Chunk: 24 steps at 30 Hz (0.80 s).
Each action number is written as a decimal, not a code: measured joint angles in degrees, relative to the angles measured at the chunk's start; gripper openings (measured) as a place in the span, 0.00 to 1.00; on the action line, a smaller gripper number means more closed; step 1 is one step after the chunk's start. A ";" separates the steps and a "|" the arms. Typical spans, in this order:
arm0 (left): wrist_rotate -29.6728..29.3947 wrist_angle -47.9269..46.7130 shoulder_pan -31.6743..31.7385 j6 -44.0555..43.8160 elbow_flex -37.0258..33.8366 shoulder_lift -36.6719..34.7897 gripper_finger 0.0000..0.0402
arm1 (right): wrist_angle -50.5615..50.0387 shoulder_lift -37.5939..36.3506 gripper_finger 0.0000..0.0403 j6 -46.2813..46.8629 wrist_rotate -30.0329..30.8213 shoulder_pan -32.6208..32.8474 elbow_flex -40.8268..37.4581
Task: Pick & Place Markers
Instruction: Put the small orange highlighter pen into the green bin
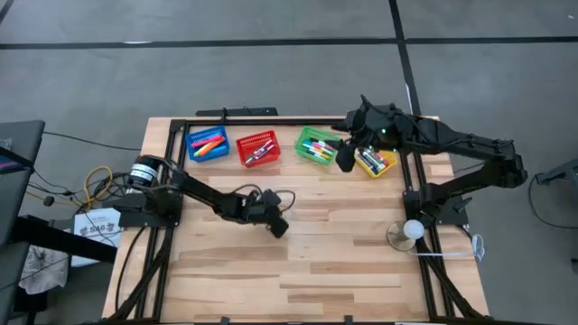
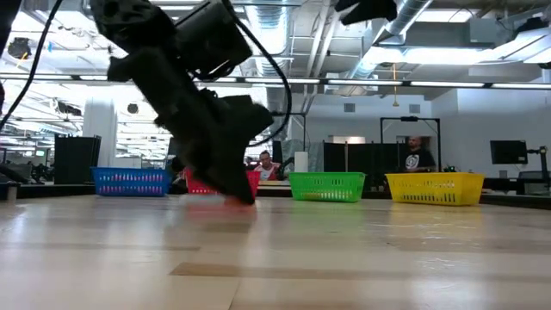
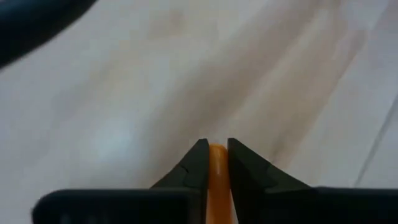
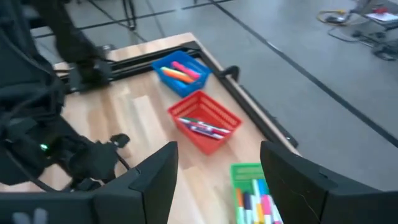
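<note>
L arm is stretched low from the table's left edge toward centre, elbow bent, wrist pitched down so the left gripper (image 1: pixel 279 226) is pressed to the wooden table (image 1: pixel 343 271). Its fingers (image 3: pixel 194 169) are closed to a narrow slot, w/ an orange marker (image 3: pixel 217 180) pinched between them, tip at the tabletop.

Along the far edge four baskets are lined up: blue basket (image 1: pixel 208 144) w/ orange and pink markers, red basket (image 1: pixel 257 149), green basket (image 1: pixel 317 145), yellow basket (image 1: pixel 377 162), each holding markers.

R arm is reached in from the right, forearm raised, the right gripper (image 1: pixel 346 159) held above the gap btwn green and yellow baskets. Its fingers (image 4: pixel 155 180) are about half open, nothing held.
</note>
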 joint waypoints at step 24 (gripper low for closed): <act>6.25 15.21 13.70 29.88 0.44 -39.27 0.01 | 18.83 13.12 0.54 1.51 -15.33 0.62 0.11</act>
